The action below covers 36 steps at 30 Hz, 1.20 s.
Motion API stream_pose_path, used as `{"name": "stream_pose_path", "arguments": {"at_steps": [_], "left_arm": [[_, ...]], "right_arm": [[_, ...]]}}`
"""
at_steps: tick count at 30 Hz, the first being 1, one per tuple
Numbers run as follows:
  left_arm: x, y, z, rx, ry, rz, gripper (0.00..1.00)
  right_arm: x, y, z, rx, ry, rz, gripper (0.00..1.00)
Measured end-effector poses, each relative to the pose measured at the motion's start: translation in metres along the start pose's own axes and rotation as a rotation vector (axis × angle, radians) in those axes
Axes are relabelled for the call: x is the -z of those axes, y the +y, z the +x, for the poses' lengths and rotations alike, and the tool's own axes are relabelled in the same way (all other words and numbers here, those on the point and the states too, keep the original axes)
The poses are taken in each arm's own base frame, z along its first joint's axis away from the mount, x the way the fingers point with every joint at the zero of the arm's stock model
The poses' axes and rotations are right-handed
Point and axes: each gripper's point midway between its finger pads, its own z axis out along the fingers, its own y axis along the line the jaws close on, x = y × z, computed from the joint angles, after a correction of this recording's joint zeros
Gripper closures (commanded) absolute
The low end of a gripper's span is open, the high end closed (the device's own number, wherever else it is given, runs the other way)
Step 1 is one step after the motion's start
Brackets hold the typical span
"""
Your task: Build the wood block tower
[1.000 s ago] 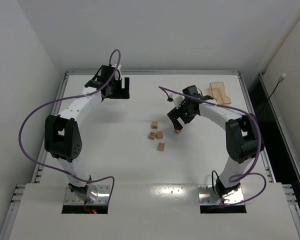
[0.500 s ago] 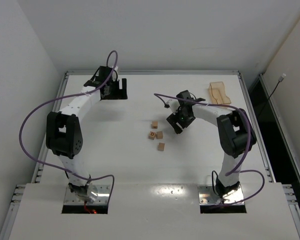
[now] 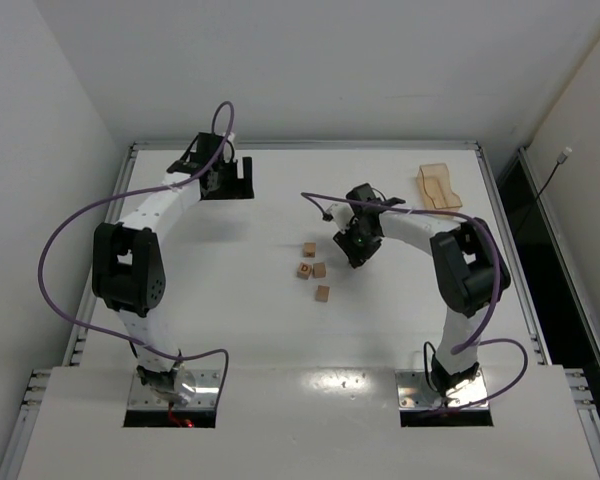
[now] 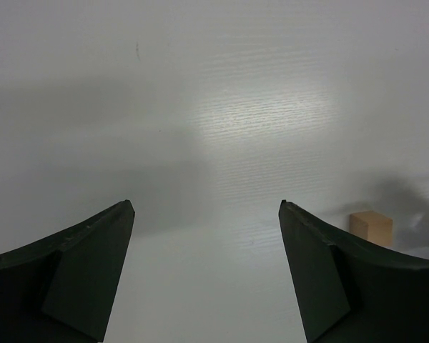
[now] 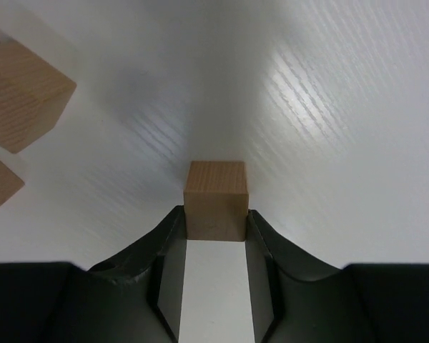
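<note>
A plain tan wood block (image 5: 215, 187) rests on the white table, pinched between the fingertips of my right gripper (image 5: 214, 218), which is shut on it. From above, this gripper (image 3: 356, 250) points down just right of the loose wood blocks and hides the gripped one. Three cubes lie close together (image 3: 309, 249), (image 3: 305, 270), (image 3: 320, 269), the middle one with a dark mark; another lies nearer (image 3: 323, 293). Three of them show at the left edge of the right wrist view (image 5: 21, 93). My left gripper (image 3: 242, 180) hangs open at the far left, nothing between its fingers (image 4: 100, 264). No tower shows in any view.
A translucent tan tray (image 3: 438, 186) sits at the far right corner of the table (image 3: 230, 320). In the left wrist view two cubes lie beyond the right finger. Purple cables loop over both arms.
My right gripper swung left and down over the lone cube and closed from wide open onto it. The left arm shifted slightly at first, then held still.
</note>
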Motion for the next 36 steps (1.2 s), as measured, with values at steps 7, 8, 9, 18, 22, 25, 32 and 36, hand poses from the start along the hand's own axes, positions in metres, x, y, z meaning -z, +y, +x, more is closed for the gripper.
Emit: {"name": "stream_pose_path", "arguments": {"at_steps": [7, 8, 9, 18, 22, 25, 32, 36], "left_arm": [[-0.005, 0.003, 0.012, -0.007, 0.021, -0.003, 0.20], [-0.006, 0.003, 0.015, -0.011, 0.028, 0.000, 0.20], [-0.007, 0.003, 0.018, -0.017, 0.036, 0.007, 0.20], [-0.006, -0.011, 0.025, -0.058, 0.061, 0.101, 0.20], [-0.004, -0.010, 0.012, -0.066, 0.034, 0.105, 0.20], [-0.005, -0.004, 0.003, -0.057, 0.018, 0.097, 0.20], [-0.018, 0.014, 0.005, -0.029, 0.040, 0.070, 0.20], [-0.020, 0.020, 0.006, -0.014, 0.044, 0.060, 0.20]], "right_arm": [[0.009, 0.008, -0.006, 0.061, 0.010, -0.049, 1.00], [0.014, 0.007, -0.011, 0.084, 0.004, -0.053, 1.00], [0.019, 0.005, -0.017, 0.108, -0.005, -0.058, 1.00], [0.088, -0.024, -0.103, 0.404, -0.170, -0.047, 1.00], [0.088, -0.023, -0.123, 0.467, -0.196, -0.093, 1.00], [0.074, -0.014, -0.122, 0.490, -0.162, -0.169, 1.00], [0.052, 0.006, -0.126, 0.513, -0.118, -0.295, 0.98], [0.056, 0.016, -0.129, 0.524, -0.113, -0.322, 0.98]]}}
